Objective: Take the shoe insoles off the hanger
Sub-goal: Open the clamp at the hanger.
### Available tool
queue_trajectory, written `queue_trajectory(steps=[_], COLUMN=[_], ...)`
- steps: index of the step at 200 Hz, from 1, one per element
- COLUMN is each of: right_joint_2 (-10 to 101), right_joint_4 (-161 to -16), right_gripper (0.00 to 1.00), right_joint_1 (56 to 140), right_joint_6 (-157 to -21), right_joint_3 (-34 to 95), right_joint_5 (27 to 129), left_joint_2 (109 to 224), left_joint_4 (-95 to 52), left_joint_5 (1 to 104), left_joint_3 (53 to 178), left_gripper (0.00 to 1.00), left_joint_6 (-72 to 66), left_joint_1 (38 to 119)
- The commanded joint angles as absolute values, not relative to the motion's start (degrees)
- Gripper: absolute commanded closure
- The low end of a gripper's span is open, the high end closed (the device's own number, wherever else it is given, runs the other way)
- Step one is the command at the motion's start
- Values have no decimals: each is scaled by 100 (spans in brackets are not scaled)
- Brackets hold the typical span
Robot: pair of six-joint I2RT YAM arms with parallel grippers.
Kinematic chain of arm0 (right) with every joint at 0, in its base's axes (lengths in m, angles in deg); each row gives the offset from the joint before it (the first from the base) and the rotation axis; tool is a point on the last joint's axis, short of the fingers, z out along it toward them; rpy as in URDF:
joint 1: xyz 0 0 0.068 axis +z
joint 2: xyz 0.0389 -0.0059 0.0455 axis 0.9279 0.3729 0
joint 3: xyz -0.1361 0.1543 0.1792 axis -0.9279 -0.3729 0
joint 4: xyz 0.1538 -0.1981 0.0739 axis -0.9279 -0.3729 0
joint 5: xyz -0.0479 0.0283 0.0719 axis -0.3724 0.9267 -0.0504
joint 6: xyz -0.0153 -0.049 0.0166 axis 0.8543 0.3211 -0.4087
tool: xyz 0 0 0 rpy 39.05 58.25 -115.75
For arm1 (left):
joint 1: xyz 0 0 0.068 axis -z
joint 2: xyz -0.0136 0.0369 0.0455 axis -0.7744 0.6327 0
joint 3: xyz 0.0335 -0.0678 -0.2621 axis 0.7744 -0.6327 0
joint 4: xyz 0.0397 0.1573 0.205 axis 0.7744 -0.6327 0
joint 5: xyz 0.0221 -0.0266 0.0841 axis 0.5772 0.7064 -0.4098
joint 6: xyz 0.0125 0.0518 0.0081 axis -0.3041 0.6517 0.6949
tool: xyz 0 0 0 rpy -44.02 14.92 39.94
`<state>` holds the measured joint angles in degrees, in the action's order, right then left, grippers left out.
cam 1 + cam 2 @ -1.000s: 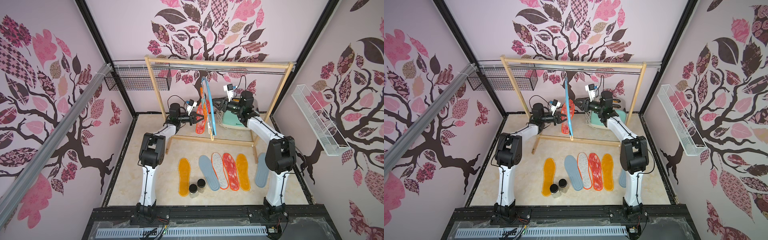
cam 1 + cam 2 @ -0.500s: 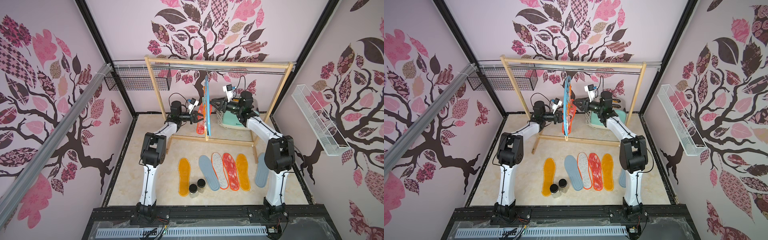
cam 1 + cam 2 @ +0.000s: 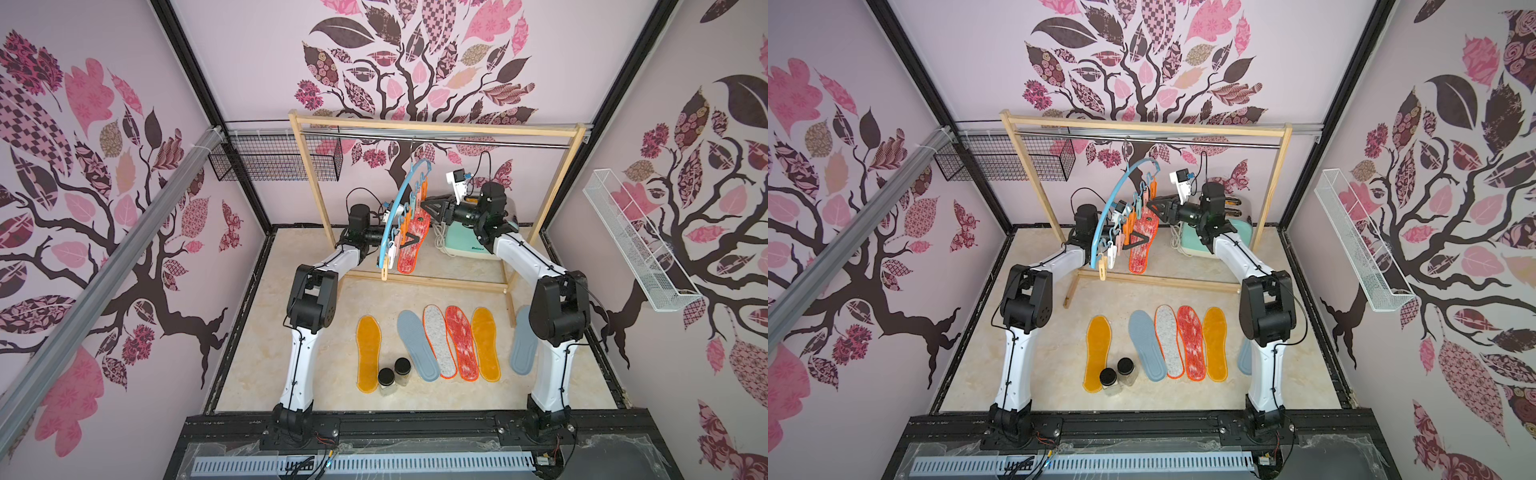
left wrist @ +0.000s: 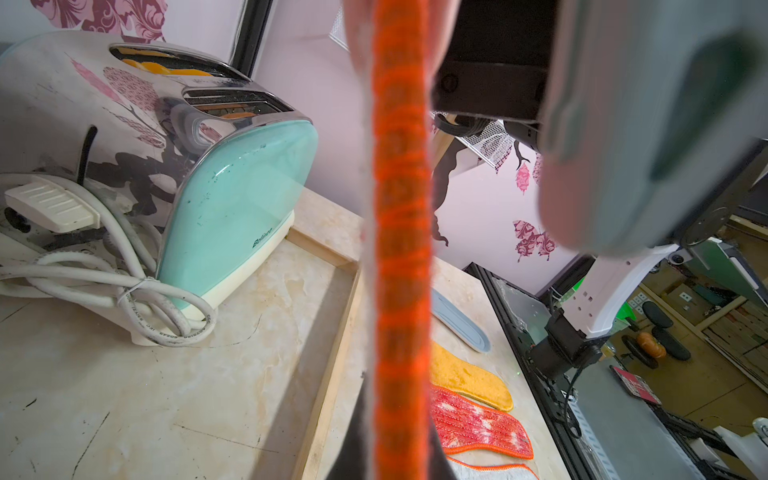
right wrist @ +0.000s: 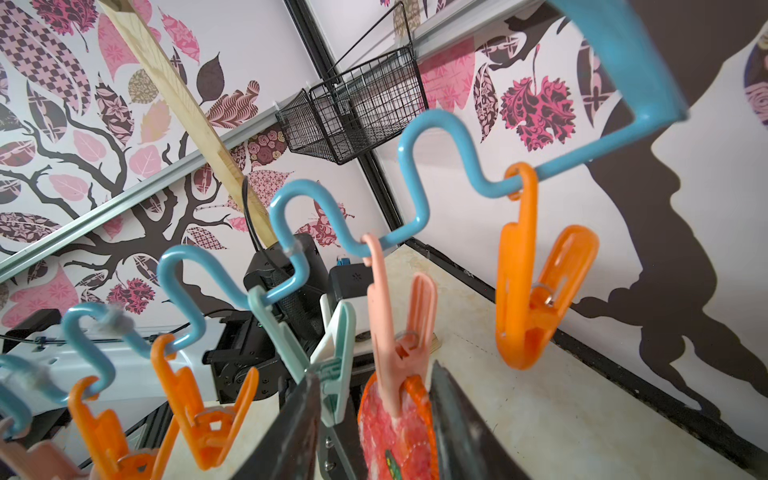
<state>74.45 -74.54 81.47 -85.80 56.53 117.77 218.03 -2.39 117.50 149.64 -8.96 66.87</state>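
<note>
- Pink walls printed with a dark tree close in a beige marbled bench (image 3: 257, 332). In both top views, six loose foot-shaped insoles (image 3: 439, 345) lie in a row on it, next to two small black-lidded jars (image 3: 394, 374).
- Top views: the light blue curved plastic hanger (image 3: 395, 212) hangs by its hook from the rail of the tall wooden frame (image 3: 436, 124). A second ago it hung edge-on. Now its arc shows sideways, with the low end swung towards the left arm.
- The last red-white mottled, orange-edged insole (image 3: 406, 259) is still clipped. The pull seems to be twisting the hanger rather than freeing the insole.
- The left gripper (image 3: 411, 240) has the insole at mid-length, and the right gripper (image 3: 428, 205) reaches in at the insole's top.
- Left wrist view: the insole's orange stitched edge runs straight through the middle of the picture, and the left gripper is clamped tight on it. A mint-green toaster (image 4: 232, 199) with a coiled white cable (image 4: 124, 282) stands just beyond the frame's base rail.
- Right wrist view: the right gripper's jaws are about half apart around the peach clothespin (image 5: 399, 332) that bites the insole's top. A white-and-mint clothespin (image 5: 332, 361) sits just beside one finger. I cannot tell whether the pads press on the peach pin.
- Room for moving: there is bare bench between the base rail and the row, and more to the left of the row. The tight spots are the neighbouring pins, the rail under the insole's toe and the cable behind.
</note>
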Motion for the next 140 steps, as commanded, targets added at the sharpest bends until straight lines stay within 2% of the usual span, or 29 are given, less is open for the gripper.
queue_trajectory(steps=[1,91,140], right_joint_2=[7789,8390,8465], right_joint_4=[-7423,-7114,-6872], right_gripper=[54,54,64], right_joint_1=[8124,8132,8150], right_joint_6=[-8679,-9524,-9845], right_joint_3=[6035,6805,6913], right_joint_5=[11718,12214,12345], left_joint_2=[21863,21783,21775], left_joint_4=[-270,-278,-278], left_joint_5=[11875,11939,11957], left_joint_3=[15120,15051,15036], left_gripper=[100,100,100], left_joint_6=[-914,-885,-882], left_joint_1=[6733,6753,6762])
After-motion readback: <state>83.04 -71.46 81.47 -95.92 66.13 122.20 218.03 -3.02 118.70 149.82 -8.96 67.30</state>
